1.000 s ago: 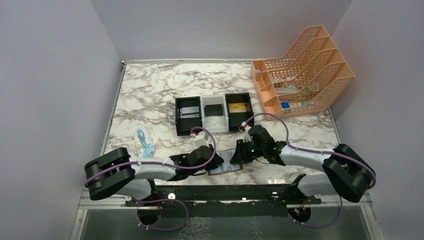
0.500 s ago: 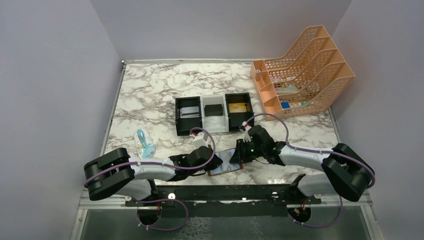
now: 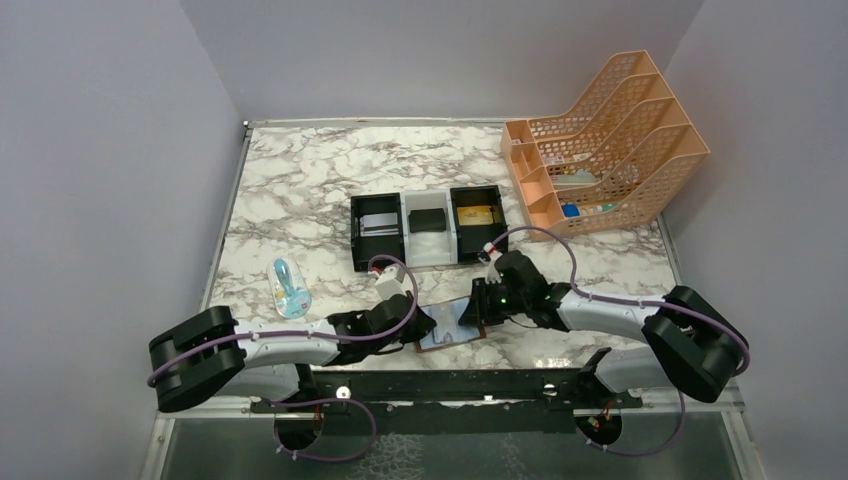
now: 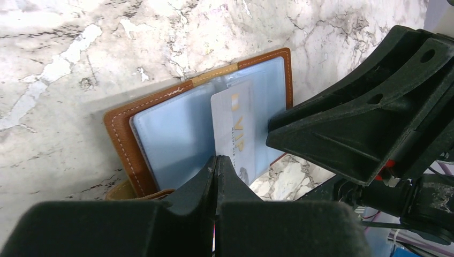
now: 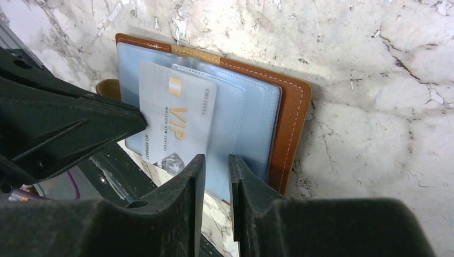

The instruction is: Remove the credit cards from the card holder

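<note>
The card holder, brown leather with pale blue pockets, lies open at the table's near edge between both grippers. A pale silver credit card marked VIP sticks partway out of a pocket. My left gripper is shut, its tips pinching the card's near corner. My right gripper stands a little open, fingertips closed on the holder's brown edge. A grey card and a gold card lie in the tray.
The black-and-white three-compartment tray sits mid-table with a small black block in its middle. A peach file rack stands at the back right. A small blue object lies left. A black rail runs along the near edge.
My left jaws have closed fully. The left arm's elbow has swung left and its gripper has drawn slightly left. The right arm has held still.
</note>
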### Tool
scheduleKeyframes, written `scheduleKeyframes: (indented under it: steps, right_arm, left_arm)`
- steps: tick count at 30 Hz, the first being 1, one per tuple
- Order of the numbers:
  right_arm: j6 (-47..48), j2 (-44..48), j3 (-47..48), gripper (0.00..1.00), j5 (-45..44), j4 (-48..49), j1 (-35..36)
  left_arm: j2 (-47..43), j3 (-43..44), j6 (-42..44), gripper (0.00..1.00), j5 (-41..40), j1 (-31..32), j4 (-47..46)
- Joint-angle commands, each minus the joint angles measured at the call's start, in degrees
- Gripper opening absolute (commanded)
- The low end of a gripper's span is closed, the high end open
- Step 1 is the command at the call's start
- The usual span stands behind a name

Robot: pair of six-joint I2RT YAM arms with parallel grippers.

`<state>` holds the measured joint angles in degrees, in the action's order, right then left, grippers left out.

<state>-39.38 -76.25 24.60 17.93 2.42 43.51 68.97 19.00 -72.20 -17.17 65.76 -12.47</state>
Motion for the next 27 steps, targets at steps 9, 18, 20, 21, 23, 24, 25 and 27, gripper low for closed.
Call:
scheduleKeyframes:
  steps: [9,18,20,21,23,24,25,27]
  right_arm:
    - [2.8,-0.1,1.2,0.24,-3.1,-3.1,-0.1]
    - [5.4,3.8,3.6,0.30,8.8,2.2,-0.1]
    - [4.9,1.0,4.0,0.30,10.5,3.8,-0.1]
    - [4.8,-0.5,4.3,0.30,10.9,4.2,-0.1]
    - [4.4,-3.5,5.1,0.30,10.7,4.2,-0.1]
    - [3.9,-4.6,5.2,0.30,9.9,3.7,-0.1]
    - [3.4,-5.5,5.3,0.30,8.8,3.3,-0.1]
    - [2.8,-6.9,4.9,0.30,7.2,2.7,-0.1]
  left_arm:
    - [-2.5,-1.1,0.0,0.00,-2.6,0.2,3.2]
    - [-1.9,-1.0,0.5,0.00,-2.3,0.2,0.1]
    - [-1.8,-1.0,0.4,0.00,-2.3,0.2,0.0]
    - [-1.8,-1.1,0.4,0.00,-2.3,0.2,-0.1]
    - [-1.8,-0.9,0.4,0.00,-2.3,0.2,-0.2]
    - [-1.9,-0.9,0.4,0.01,-2.2,0.2,-0.3]
    - [-1.8,-0.9,0.4,0.02,-2.1,0.2,-0.6]
    - [-1.5,-1.1,0.4,0.07,-1.8,0.2,-1.4]
